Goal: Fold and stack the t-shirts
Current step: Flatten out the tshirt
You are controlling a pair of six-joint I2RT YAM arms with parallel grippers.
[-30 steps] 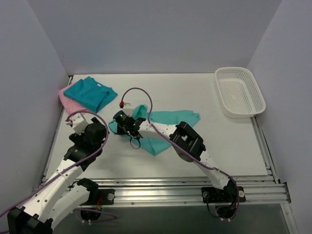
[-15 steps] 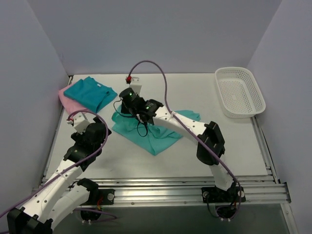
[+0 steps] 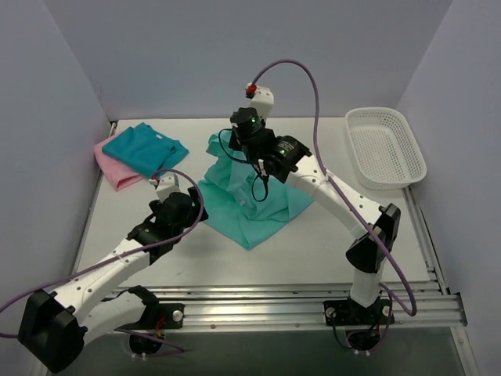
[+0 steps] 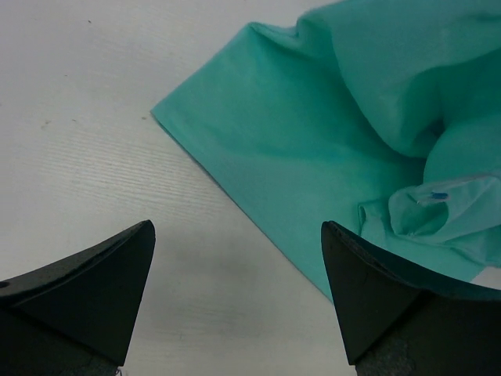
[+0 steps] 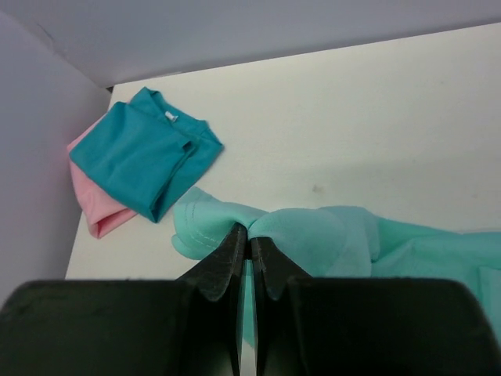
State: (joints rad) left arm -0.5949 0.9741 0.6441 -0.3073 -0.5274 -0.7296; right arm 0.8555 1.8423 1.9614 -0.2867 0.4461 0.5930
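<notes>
**1. Workpiece location.** Sea-green t-shirt [image 3: 235, 207] lies unfolded and rumpled at table [image 3: 313, 243] ctr. One bunched portion is raised off the surface toward 12 o'clock. The rest drapes down to a flat spread, with a corner pointing to 6 o'clock.

**2. R gripper.** Right gripper [image 5: 244, 235] is closed tight on a pinched ridge of the sea-green cloth. The wrist view shows fabric pressed between both fingers, no gap. The arm reaches high over the shirt, so the grip tents the fabric. Probable reason: lifting lets wrinkles drop out and exposes an edge for the next fold.

**3. L gripper.** Left gripper [image 4: 236, 235] is spread wide and holds nothing. It sits low over bare table at approx. 8 o'clock of the shirt. The shirt's near-left hem runs diagonally just ahead of the fingers. Probable reason: staged to take that hem once the R side has the cloth taut. Whether the right-hand finger touches cloth cannot be told.

**4. Finished stack.** Teal-blue t-shirt [image 3: 145, 149] is folded, white neck label [image 5: 168, 116] up, and rests on the pink t-shirt [image 3: 113, 168] at the table's 10 o'clock corner. Pink shows only along the left and near margins. Stack is well apart from the work area, so it stays clear of arm sweep.

**5. Other items.** White mesh basket [image 3: 383, 149] sits at 2 o'clock, not involved.

**6. Status (est.).** Two of three shirts appear done. Third is in the flattening stage, with no fold yet made.

**7. Caution.** The single-point pinch may drag the whole shirt rather than spread it.
</notes>
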